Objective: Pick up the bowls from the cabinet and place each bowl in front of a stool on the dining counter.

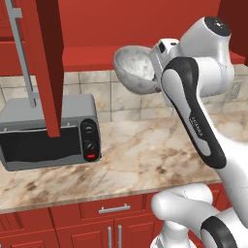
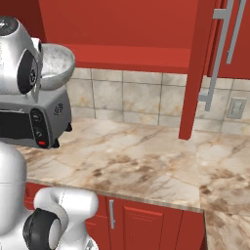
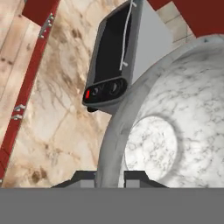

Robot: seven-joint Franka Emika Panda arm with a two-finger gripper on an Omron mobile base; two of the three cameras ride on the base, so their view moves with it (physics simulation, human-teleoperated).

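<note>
The red wall cabinet [image 1: 97, 29] spanned the top of both base views, one tall door [image 1: 46, 58] swung open and hanging down in front of the toaster oven. Beneath it ran the wall counter [image 1: 145, 160], its beige veined marble top bare along the front edge, with red drawer units [image 1: 111, 213] below. The grey toaster oven [image 1: 48, 131] stood at the counter's left end against the tiled backsplash [image 2: 132, 97]. The grey-white marbled bowl [image 1: 135, 68] was held up in the air above the counter, in front of the cabinet's shelf edge, tipped on its side. The gripper [image 3: 110, 177] pinched the bowl's rim, one fingertip [image 3: 83, 178] outside the wall and the other inside.
</note>
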